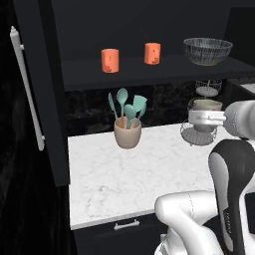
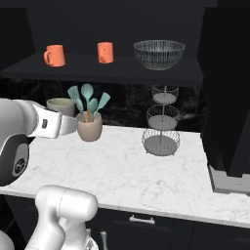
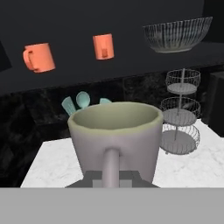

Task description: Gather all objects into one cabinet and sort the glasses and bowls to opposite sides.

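Fingers (image 3: 111,178) pinched shut on grey-beige mug (image 3: 114,135) handle, mug upright.

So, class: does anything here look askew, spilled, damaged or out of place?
Nothing is spilled or damaged. Two orange mugs and the dark mesh-patterned bowl stand upright on the black cabinet shelf. The grey-beige mug is off the shelf, upright in the gripper.

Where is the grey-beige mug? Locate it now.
Held by its handle in the shut gripper, the grey-beige mug hangs above the counter, near the utensil pot.
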Tool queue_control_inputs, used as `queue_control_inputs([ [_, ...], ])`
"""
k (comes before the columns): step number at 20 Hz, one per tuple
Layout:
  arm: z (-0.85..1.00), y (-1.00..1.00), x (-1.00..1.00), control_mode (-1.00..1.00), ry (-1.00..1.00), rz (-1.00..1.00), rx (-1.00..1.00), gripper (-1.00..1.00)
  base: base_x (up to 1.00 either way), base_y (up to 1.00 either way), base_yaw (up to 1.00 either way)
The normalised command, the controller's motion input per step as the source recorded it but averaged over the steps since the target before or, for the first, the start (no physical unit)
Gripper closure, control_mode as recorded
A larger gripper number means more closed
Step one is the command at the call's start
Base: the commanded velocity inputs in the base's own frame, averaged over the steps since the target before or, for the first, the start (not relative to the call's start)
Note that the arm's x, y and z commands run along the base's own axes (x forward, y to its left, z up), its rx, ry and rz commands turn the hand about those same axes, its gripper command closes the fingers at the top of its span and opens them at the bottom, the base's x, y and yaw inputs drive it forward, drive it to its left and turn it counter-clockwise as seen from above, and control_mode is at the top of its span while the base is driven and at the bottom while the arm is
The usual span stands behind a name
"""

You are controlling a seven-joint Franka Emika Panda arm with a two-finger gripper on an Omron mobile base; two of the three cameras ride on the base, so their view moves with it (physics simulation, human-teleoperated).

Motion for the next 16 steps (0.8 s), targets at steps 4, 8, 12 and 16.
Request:
queue_control_inputs([
  [4, 0.41, 0.00, 0.00, -1.00, 0.00, 0.29, 0.02, 1.00, 0.00, 0.00, 0.00],
  [8, 0.70, 0.07, 0.00, -1.00, 0.00, 0.29, 0.01, 1.00, 0.00, 0.00, 0.00],
  [12, 0.57, 0.38, -0.02, -1.00, -0.01, 0.07, 0.00, 1.00, 0.00, 0.00, 0.00],
  [16, 0.33, 0.69, -0.01, -1.00, 0.00, 0.00, 0.00, 1.00, 0.00, 0.00, 0.00],
])
